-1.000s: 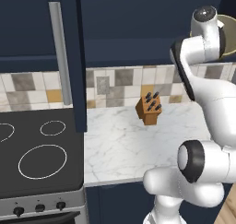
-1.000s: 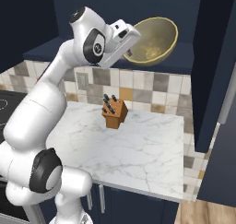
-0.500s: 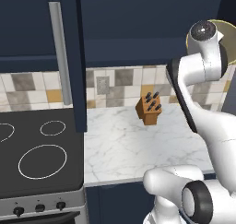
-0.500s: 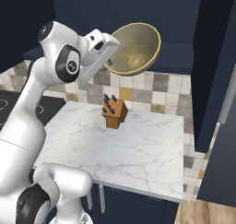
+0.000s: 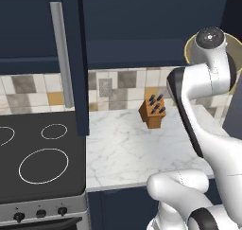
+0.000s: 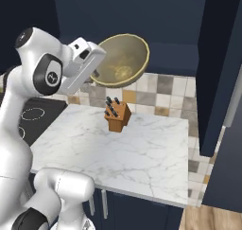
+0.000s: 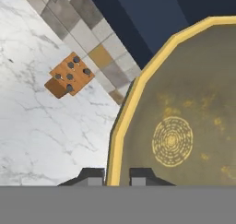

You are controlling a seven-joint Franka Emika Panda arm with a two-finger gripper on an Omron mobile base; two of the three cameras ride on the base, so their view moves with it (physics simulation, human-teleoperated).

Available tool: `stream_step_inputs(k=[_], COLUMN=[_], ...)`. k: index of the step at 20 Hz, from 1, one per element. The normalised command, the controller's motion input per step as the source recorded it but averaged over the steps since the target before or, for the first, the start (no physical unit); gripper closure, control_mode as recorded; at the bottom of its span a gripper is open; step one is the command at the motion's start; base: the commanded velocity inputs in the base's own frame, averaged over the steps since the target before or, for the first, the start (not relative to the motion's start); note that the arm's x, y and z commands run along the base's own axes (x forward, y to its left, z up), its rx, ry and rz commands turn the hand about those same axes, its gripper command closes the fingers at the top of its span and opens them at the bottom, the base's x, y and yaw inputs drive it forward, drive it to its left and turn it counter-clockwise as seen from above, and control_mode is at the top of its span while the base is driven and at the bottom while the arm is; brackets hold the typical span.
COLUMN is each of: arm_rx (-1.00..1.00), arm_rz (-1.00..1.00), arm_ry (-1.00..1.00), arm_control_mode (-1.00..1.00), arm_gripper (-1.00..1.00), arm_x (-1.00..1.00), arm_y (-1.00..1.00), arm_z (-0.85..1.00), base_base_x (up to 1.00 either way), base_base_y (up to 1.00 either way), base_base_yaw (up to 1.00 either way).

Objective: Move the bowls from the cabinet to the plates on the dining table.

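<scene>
Above the marble counter [image 6: 118, 148], the gripper [image 7: 116, 174] is pinching a bowl [image 6: 120, 61] by its rim, one finger tip sitting outside the pale rim and the other inside it. In the right base view the bowl is being held in the air, tipped on its side so that its speckled olive-yellow inside is facing toward the camera, with the hand gripping it at its left edge. It is hanging higher than the knife block [image 6: 116, 115] and apart from it. In the left base view the bowl [image 5: 193, 51] is showing partly behind the arm's upper joint, at the far right of the scene.

The knife block is standing upright on the counter, toward the far side, near the tiled backsplash [image 5: 123, 84], with dark handles sticking out of its top. In the hand view the block [image 7: 69, 75] is lying to the left of the bowl's rim, with bare marble between them.

A black cooktop [image 5: 38, 158] with white ring markings is adjoining the counter on the left. A navy cabinet door [image 5: 75, 58] with a long silver bar handle [image 5: 61, 58] is standing open over the seam between cooktop and counter. Dark navy cupboard fronts [image 6: 142, 16] are running along above the backsplash.
</scene>
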Motion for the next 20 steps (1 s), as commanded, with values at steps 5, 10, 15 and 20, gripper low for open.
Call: stream_step_inputs(k=[5, 10, 15, 20], arm_rx=[0.0, 0.01, 0.0, 0.0], arm_rz=[0.09, 0.09, 0.11, 0.12], arm_ry=[0.18, 0.13, 0.05, 0.01], arm_control_mode=[-1.0, -1.0, -1.0, -1.0], arm_gripper=[1.0, 1.0, 1.0, 1.0], arm_x=[-0.41, -0.33, -0.37, -0.34], arm_y=[0.33, 0.19, 0.05, 0.11], arm_z=[0.03, 0.0, 0.0, 0.0], base_base_x=[0.0, 0.0, 0.0, 0.0], base_base_y=[0.0, 0.0, 0.0, 0.0], base_base_yaw=[0.0, 0.0, 0.0, 0.0])
